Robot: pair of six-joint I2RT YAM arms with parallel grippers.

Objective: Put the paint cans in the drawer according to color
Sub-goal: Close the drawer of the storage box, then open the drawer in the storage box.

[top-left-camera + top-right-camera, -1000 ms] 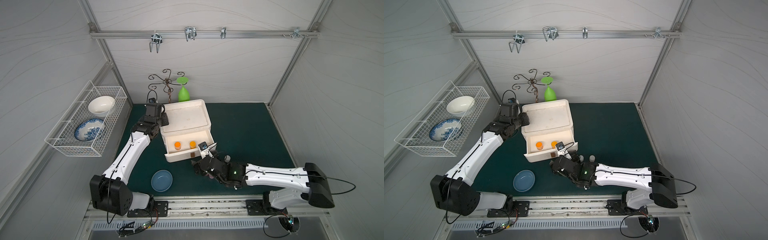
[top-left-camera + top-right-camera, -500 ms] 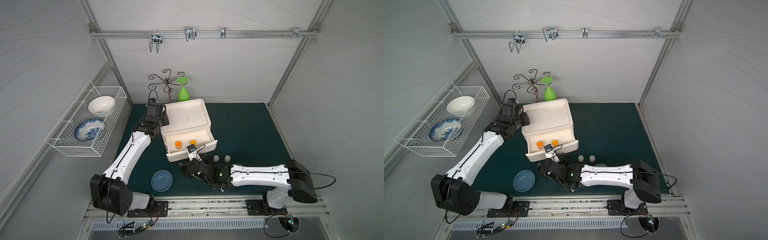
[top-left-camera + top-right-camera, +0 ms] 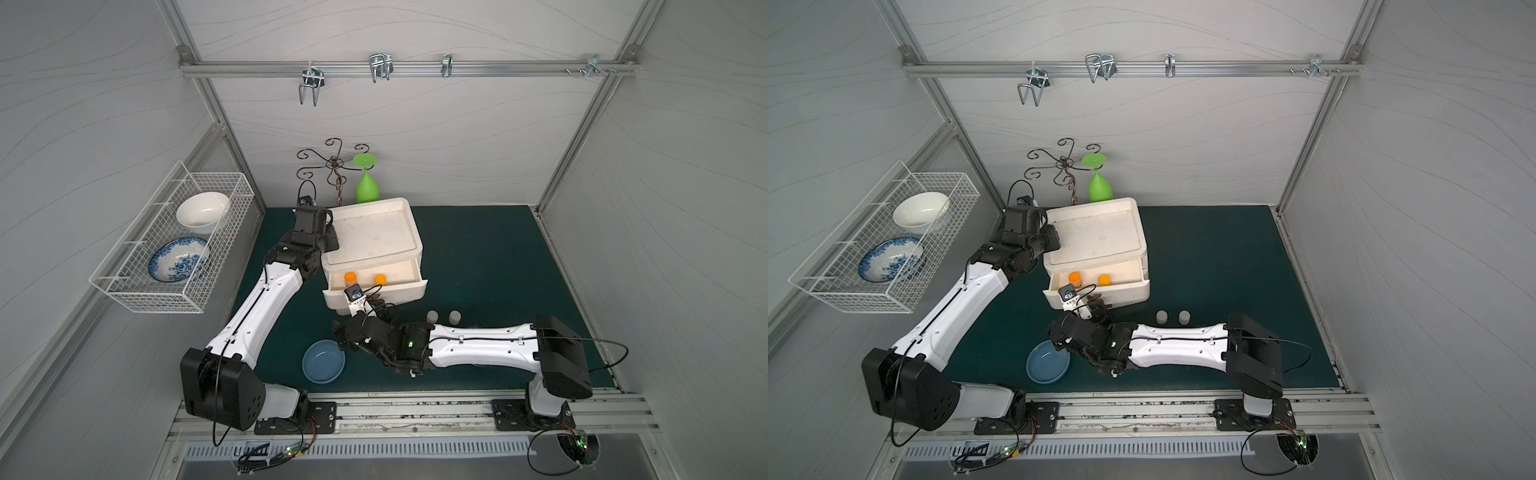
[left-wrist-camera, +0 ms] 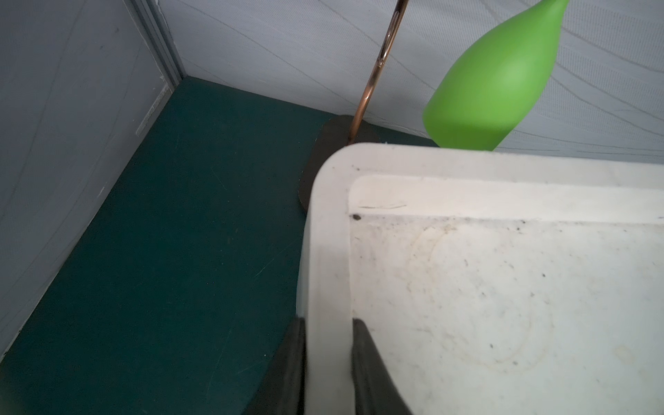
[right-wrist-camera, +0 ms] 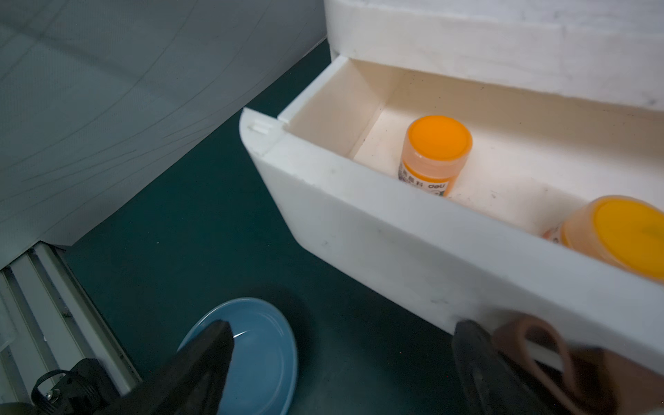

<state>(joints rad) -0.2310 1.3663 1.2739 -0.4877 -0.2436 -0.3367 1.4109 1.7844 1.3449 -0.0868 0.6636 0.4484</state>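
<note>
Right gripper [image 5: 341,345] is swinging toward 9 o'clock, wide open by the drawer handle [image 5: 531,345]; left gripper [image 4: 328,345] is clamping the cabinet [image 4: 467,287]. Probably closing next.

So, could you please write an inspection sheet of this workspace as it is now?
Surface: dark green mat, no spill seen.
Job's things: two orange paint cans in the open drawer; two white paint cans on the mat; pink ones not seen.
Clutter: blue bowl on the mat; green goblet hanging upside down on a wire stand.
Grippers: left gripper shut on the top rim of the drawer unit; right gripper open, before the drawer's brown loop handle.
Cables: black cables at both arms; none over the cans.
Surroundings: wall basket holding two bowls; hook rail.
</note>
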